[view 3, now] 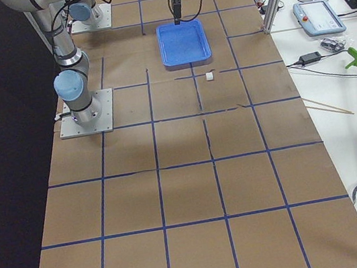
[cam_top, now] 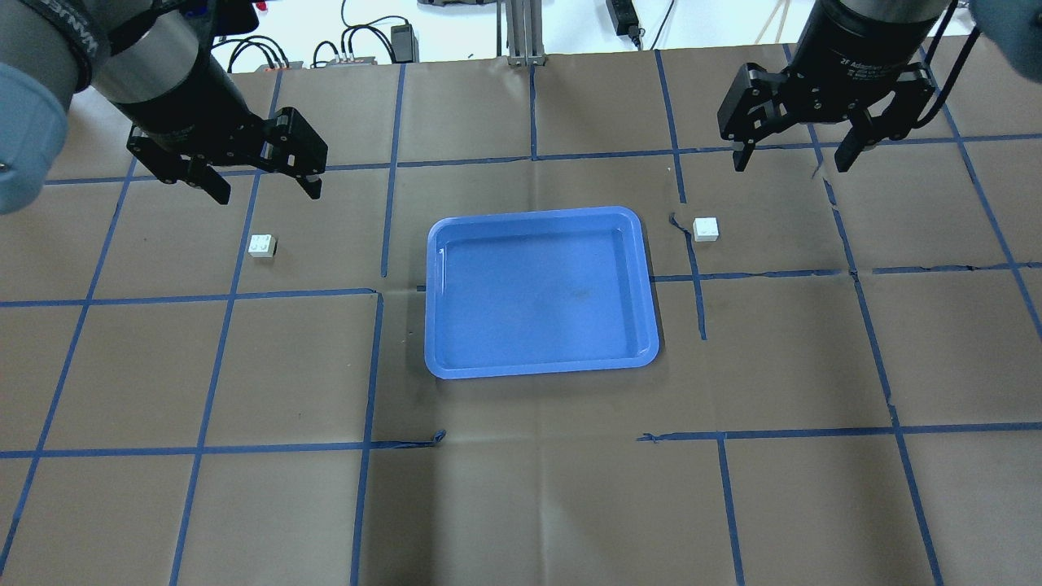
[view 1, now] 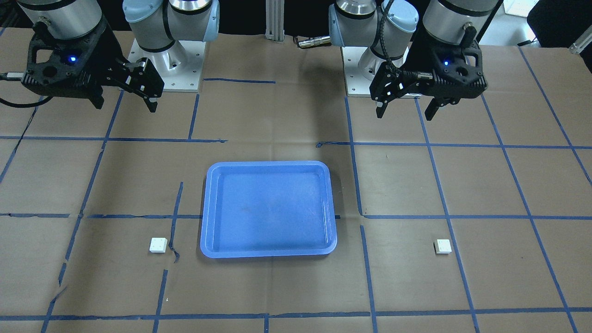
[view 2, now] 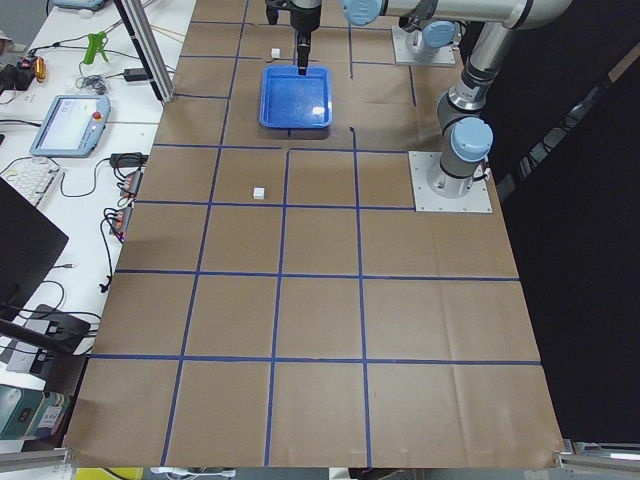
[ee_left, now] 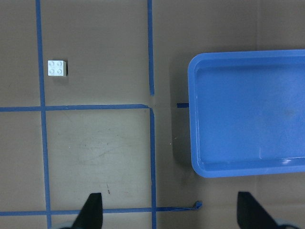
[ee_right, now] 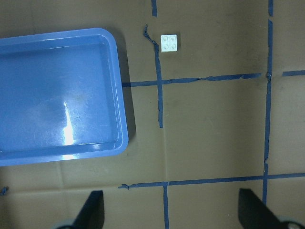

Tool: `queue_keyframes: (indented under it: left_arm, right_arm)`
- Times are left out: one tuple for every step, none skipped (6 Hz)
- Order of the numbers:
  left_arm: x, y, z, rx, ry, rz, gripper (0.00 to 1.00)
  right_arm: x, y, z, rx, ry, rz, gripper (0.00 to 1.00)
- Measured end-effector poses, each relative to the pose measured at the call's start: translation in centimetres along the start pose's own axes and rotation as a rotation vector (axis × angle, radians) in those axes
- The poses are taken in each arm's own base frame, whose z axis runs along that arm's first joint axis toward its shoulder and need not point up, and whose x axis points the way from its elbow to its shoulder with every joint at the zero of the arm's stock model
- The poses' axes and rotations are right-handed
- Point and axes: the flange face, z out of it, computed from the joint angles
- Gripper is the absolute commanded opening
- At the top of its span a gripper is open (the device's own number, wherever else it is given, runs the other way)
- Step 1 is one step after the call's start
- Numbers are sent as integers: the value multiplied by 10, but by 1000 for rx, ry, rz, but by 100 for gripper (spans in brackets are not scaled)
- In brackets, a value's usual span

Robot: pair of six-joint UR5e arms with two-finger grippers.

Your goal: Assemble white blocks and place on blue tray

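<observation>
Left gripper (cam_top: 269, 195) and right gripper (cam_top: 791, 167): wide open, empty.
Left white block (cam_top: 262, 246) lies near the first, right white block (cam_top: 706, 229) near the second, blue tray (cam_top: 537, 213) between, on the counter (cam_top: 521, 488).

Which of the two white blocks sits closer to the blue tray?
The right-side white block, just off the blue tray rim; the left-side white block lies much farther out.
</observation>
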Motion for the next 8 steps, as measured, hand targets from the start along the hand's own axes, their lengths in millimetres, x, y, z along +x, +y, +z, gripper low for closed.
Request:
queue_keyframes:
  left_arm:
    - [-35,-27,28,-28,4,9,100]
    - [-81,-61,66,-30,7,23,100]
    - [-121,-93,109,-14,5,31,100]
    - [-147,-117,156,-6,3,34,100]
    - [-161,-136,204,-2,1,37,99]
    - [-171,-149,244,10,-8,45,99]
    - [-189,-154,274,2,-11,45,99]
    - [-207,-152,297,-20,-5,31,96]
  right_arm:
    - [0,0,0,0,0,0,100]
    - [0,0,0,0,0,0,100]
    - [0,0,1,-1,0,-3,100]
    - [0,-1,2,-4,1,-34,100]
    - [1,-3,4,-8,1,-106,100]
    - [3,-6,6,-11,1,-205,100]
    - [5,-7,7,-11,0,-342,100]
    - [7,-7,8,-13,0,-521,100]
